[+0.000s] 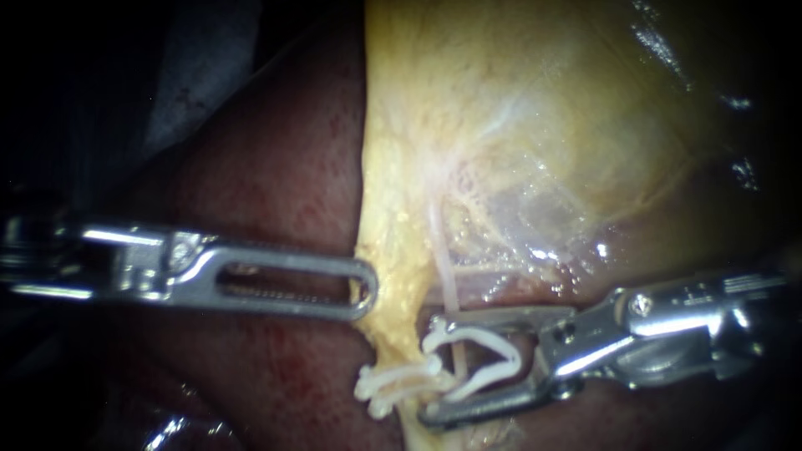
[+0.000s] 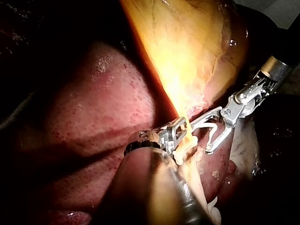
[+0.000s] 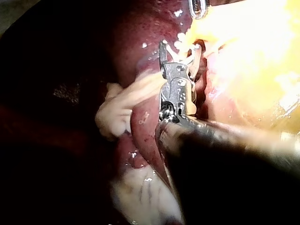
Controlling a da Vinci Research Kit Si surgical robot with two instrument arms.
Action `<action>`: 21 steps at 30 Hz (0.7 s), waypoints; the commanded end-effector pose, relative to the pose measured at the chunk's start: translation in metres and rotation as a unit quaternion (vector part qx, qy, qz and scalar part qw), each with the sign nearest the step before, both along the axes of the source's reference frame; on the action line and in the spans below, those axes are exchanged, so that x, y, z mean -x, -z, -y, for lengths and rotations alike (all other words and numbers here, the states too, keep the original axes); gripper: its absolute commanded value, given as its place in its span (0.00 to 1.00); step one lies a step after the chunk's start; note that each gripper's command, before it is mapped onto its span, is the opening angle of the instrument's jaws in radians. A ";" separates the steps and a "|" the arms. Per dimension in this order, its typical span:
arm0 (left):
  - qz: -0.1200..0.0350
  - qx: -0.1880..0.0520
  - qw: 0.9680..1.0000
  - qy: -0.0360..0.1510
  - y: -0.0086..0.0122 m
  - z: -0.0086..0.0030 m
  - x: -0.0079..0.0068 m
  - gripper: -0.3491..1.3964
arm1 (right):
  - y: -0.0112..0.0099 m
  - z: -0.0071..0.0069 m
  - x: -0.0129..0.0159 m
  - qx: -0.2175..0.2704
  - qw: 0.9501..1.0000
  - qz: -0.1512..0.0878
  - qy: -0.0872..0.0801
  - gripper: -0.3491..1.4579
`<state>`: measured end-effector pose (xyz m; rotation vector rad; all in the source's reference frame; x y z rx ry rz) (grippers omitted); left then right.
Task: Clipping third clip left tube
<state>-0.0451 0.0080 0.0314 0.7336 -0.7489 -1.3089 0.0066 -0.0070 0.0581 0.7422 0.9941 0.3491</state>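
A thin pale tube (image 1: 449,288) runs down from the yellow gallbladder (image 1: 543,125). My right instrument (image 1: 430,369) comes in from the right. Its jaws stand wide apart with an open white clip (image 1: 493,347) seated against both, and the tube passes behind the clip. Closed white clips (image 1: 393,386) sit on the tissue strand just left of it. My left instrument (image 1: 368,288), with slotted jaws, is shut on the gallbladder's yellow edge. The left wrist view shows the left instrument (image 2: 182,126) and the right instrument (image 2: 201,137) close together. The right instrument (image 3: 180,49) also shows in its own wrist view.
Dark red liver (image 1: 276,167) lies under and left of the gallbladder. Pale fatty tissue (image 3: 119,110) hangs beside the right instrument's shaft. The left instrument's tip (image 3: 199,8) shows ahead of the right jaws.
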 end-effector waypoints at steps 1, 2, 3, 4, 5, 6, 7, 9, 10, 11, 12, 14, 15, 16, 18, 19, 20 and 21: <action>0.000 0.000 1.000 -0.001 0.0000 0.0000 0.0000 0.00 | -0.0001 -0.0001 -0.0001 0.001 1.000 0.000 0.000 0.52; 0.000 0.000 1.000 0.000 0.0001 0.0001 0.0000 0.00 | -0.0002 -0.0002 -0.0001 0.001 1.000 0.000 0.000 0.52; 0.001 -0.001 1.000 -0.001 0.0001 0.0001 0.0001 0.00 | -0.0004 -0.0004 -0.0003 0.001 1.000 0.001 -0.001 0.52; 0.001 -0.001 1.000 -0.001 0.0001 0.0001 0.0001 0.00 | -0.0005 -0.0005 -0.0004 0.001 1.000 0.001 -0.001 0.52; 0.002 -0.001 1.000 0.000 0.0002 0.0002 0.0001 0.00 | -0.0007 -0.0006 -0.0005 0.001 1.000 0.001 -0.002 0.52; 0.002 -0.001 1.000 0.000 0.0002 0.0002 0.0001 0.00 | -0.0009 -0.0007 -0.0006 0.002 1.000 0.001 -0.002 0.52; 0.002 -0.002 1.000 -0.001 0.0003 0.0002 0.0002 0.00 | -0.0010 -0.0008 -0.0008 0.002 1.000 0.001 -0.002 0.52; 0.002 -0.002 1.000 -0.001 0.0004 0.0003 0.0002 0.00 | -0.0012 -0.0009 -0.0011 0.002 1.000 0.002 -0.003 0.52; 0.002 -0.002 1.000 -0.001 0.0004 0.0003 0.0002 0.00 | -0.0013 -0.0010 -0.0013 0.002 1.000 0.002 -0.004 0.52; 0.002 -0.002 1.000 0.000 0.0004 0.0003 0.0003 0.00 | -0.0013 -0.0010 -0.0015 0.002 1.000 0.003 -0.004 0.52; 0.002 -0.002 1.000 0.000 0.0004 0.0003 0.0003 0.00 | -0.0014 -0.0011 -0.0018 0.002 1.000 0.003 -0.005 0.52; 0.002 -0.002 1.000 0.000 0.0004 0.0003 0.0003 0.00 | -0.0014 -0.0011 -0.0024 0.000 1.000 0.003 -0.003 0.52; 0.002 -0.002 1.000 0.000 0.0004 0.0003 0.0003 0.00 | -0.0014 -0.0011 -0.0027 0.000 1.000 0.003 -0.003 0.52; 0.002 -0.002 1.000 0.000 0.0004 0.0003 0.0003 0.00 | -0.0014 -0.0010 -0.0030 0.000 1.000 0.002 -0.001 0.52; 0.002 -0.002 1.000 0.000 0.0004 0.0003 0.0003 0.00 | -0.0015 -0.0009 -0.0036 -0.003 1.000 0.002 0.001 0.52; 0.002 -0.002 1.000 0.000 0.0005 0.0003 0.0003 0.00 | -0.0015 -0.0007 -0.0039 -0.006 1.000 0.001 0.004 0.52; 0.002 -0.002 1.000 0.000 0.0005 0.0003 0.0003 0.00 | -0.0015 -0.0006 -0.0041 -0.005 1.000 0.000 0.007 0.52; 0.002 -0.002 1.000 0.000 0.0005 0.0003 0.0003 0.00 | -0.0015 -0.0005 -0.0043 -0.008 1.000 0.000 0.009 0.52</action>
